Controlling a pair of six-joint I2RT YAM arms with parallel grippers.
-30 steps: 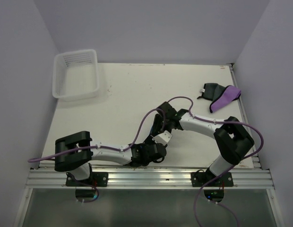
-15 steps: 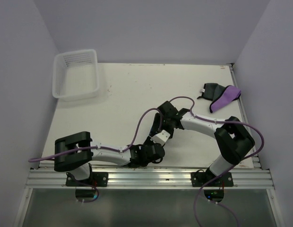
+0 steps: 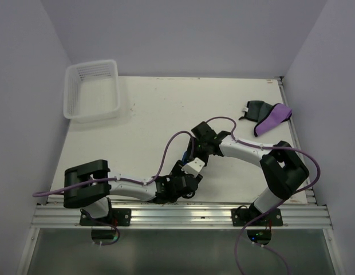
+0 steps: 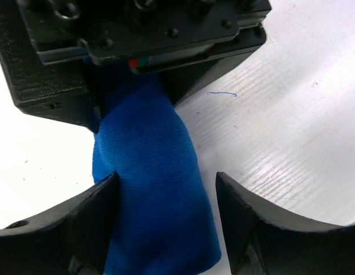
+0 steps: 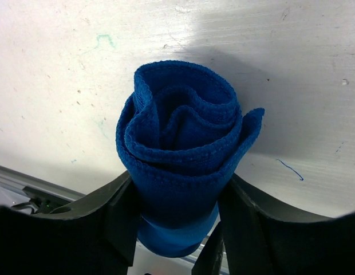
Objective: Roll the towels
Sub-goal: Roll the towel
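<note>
Clamps rolled blue towel [image 5: 180, 149] in right gripper [image 5: 177, 197] near table [image 3: 143, 114] front edge; straddles it with left gripper [image 4: 166, 183], jaws apart. Has barely moved within 1 second. Means 1 roll nearly finished; leaves purple towel [image 3: 273, 120] and grey towel [image 3: 255, 109] unrolled, far right.

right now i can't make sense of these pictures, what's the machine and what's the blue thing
It is a robot: two jointed arms, left arm and right arm, bolted at the near edge of a table. One picture looks down from above; the other two come from cameras on the wrists. Each arm ends in a two-finger gripper. The blue thing is a rolled blue towel. The right gripper is closed on its sides; the left gripper straddles it, though whether it squeezes I cannot tell. Farther back lie a purple towel and a dark grey towel, together, and a white mesh basket.
</note>
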